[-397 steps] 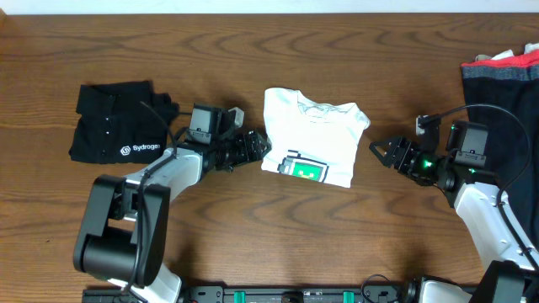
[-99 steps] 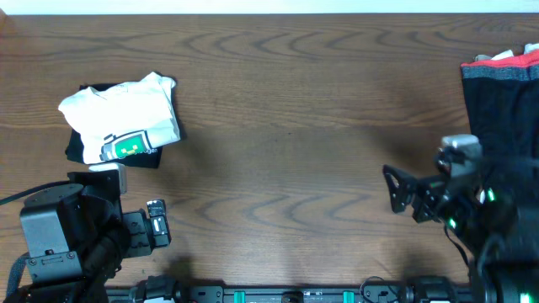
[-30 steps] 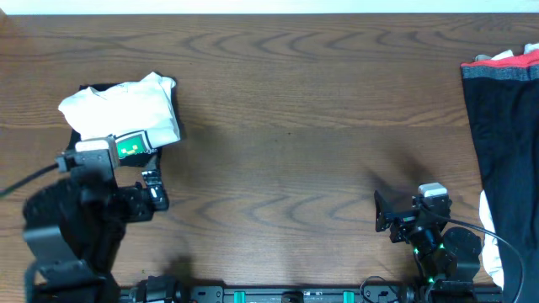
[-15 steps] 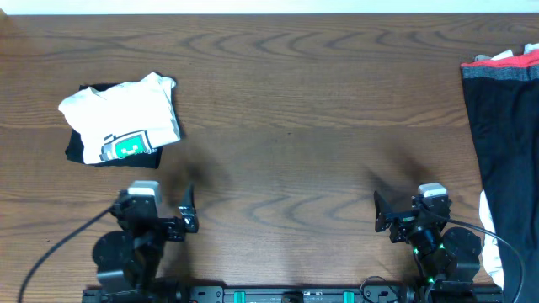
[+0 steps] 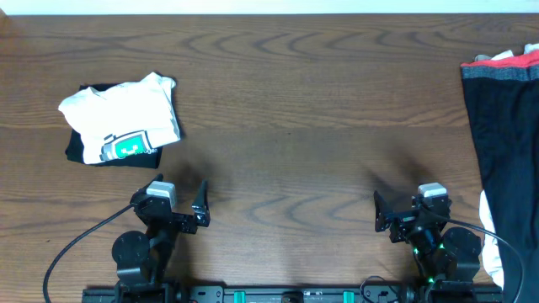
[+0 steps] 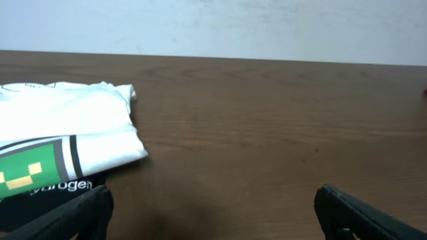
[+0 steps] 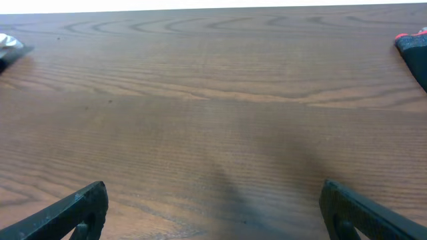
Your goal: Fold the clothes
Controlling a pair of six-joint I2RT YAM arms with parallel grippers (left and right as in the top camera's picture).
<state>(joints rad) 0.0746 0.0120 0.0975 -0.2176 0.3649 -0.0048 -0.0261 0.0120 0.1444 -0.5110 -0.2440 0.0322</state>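
The white T-shirt (image 5: 126,114) is in neither gripper. Nearest the front edge of the wooden table (image 5: 295,126), the left gripper (image 5: 198,207) and the right gripper (image 5: 379,215) sit low and well apart, each with its jaws spread wide and nothing between them. Farther back on the left, the T-shirt lies folded with its green logo patch up, on top of a black shirt (image 5: 78,150) that shows beneath it. A pile of dark garments (image 5: 505,126) lies along the right edge.

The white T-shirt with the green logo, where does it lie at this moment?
In the overhead view, the white T-shirt lies on the far left side of the table, resting on top of the black shirt, whose edge shows beneath it.
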